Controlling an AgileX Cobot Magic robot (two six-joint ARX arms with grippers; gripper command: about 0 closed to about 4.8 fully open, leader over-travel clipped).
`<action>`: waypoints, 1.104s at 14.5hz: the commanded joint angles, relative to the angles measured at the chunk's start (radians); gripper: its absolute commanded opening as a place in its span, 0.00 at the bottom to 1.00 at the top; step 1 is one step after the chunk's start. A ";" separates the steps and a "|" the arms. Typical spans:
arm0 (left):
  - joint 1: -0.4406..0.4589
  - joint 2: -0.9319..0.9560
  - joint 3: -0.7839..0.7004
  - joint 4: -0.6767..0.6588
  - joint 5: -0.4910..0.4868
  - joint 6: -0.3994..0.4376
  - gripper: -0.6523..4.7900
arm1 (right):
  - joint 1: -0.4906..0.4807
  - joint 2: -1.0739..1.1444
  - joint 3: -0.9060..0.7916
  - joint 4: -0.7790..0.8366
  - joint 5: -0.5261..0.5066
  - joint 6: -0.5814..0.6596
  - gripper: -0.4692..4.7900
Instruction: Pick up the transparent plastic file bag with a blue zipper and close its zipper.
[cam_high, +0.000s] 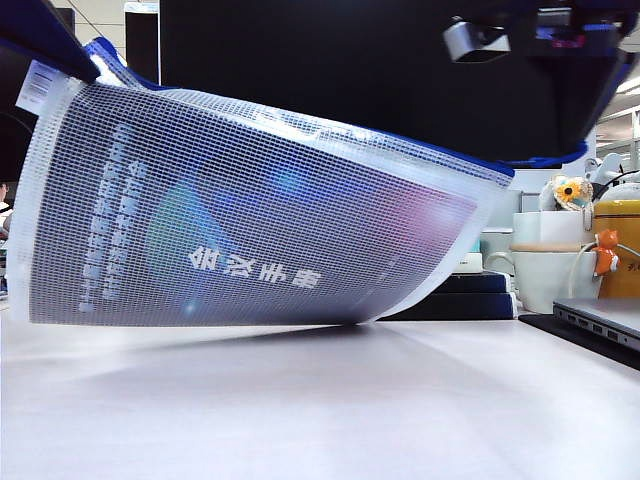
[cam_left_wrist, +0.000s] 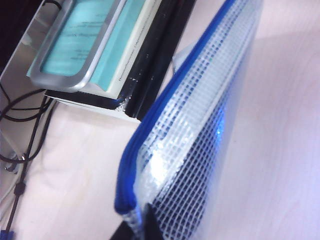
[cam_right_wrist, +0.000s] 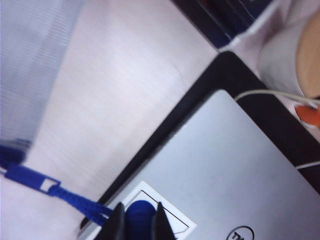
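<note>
- The left gripper (cam_left_wrist: 142, 227), at the left of the table view, was clamped on the corner of the file bag (cam_high: 250, 210); only the dark tips showed in its wrist view, pinching the mesh beside the end of the zipper (cam_left_wrist: 165, 100).
- The file bag hung lifted and tilted from that grip, sagging until its lower edge brushed the table (cam_high: 320, 410); stacked books (cam_left_wrist: 125, 55) lay beyond it.
- The right gripper (cam_right_wrist: 138, 222), over the laptop (cam_right_wrist: 225, 175), was pressed nearly together on the blue cord pull (cam_right_wrist: 80, 202); the slider (cam_right_wrist: 30, 179) sat well to the left of its tips, at the far end of the cord.
- Judged: pulling well meant drawing the cord straight along the zipper while the left held firm.
- The arms were mostly cut off; whether the teeth were joined could not be told.
</note>
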 joint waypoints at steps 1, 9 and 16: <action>0.031 -0.002 0.004 -0.002 0.039 0.008 0.11 | -0.024 -0.009 0.002 0.029 -0.229 -0.002 0.60; 0.034 0.026 0.003 -0.004 0.069 -0.004 0.26 | -0.022 -0.010 0.002 0.040 -0.423 0.015 0.80; 0.035 -0.071 0.005 -0.117 -0.235 -0.165 1.00 | -0.032 -0.103 0.002 0.102 -0.435 0.164 0.80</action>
